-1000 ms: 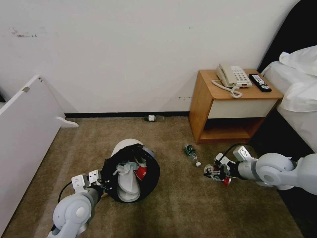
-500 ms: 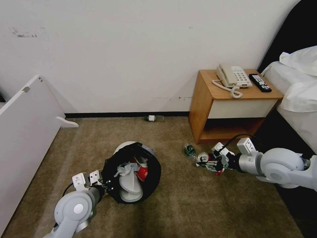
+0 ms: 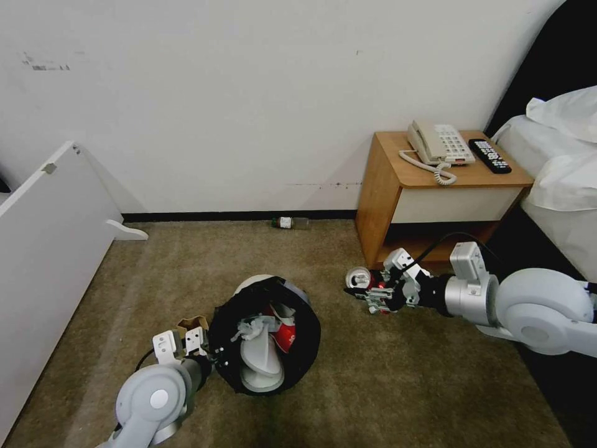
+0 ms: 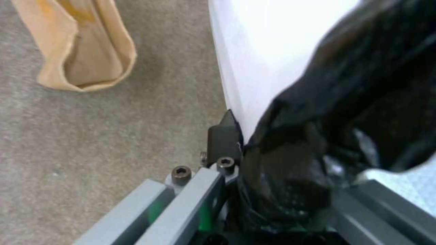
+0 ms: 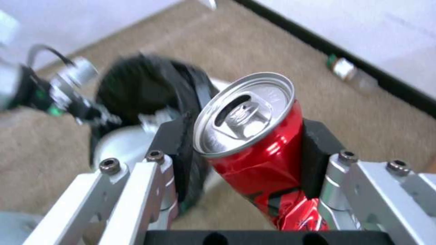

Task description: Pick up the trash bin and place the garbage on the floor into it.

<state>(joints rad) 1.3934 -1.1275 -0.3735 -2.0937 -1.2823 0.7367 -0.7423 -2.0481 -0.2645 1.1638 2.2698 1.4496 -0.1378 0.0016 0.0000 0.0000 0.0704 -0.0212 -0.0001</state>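
Left end effector (image 3: 208,353): you grip one trash bin (image 3: 266,339) by its rim.
Right end effector (image 3: 367,294): you clench one red can (image 3: 359,278).
Bottles: one by the wall (image 3: 290,222).

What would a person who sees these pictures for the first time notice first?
Probably the red can, dented and clamped between the right gripper's pads, held above the floor near the wooden nightstand. Next comes the trash bin, tilted toward the camera with its black-bagged rim pinched by the left gripper, white slippers inside. A brown paper bag lies on the carpet beside it.
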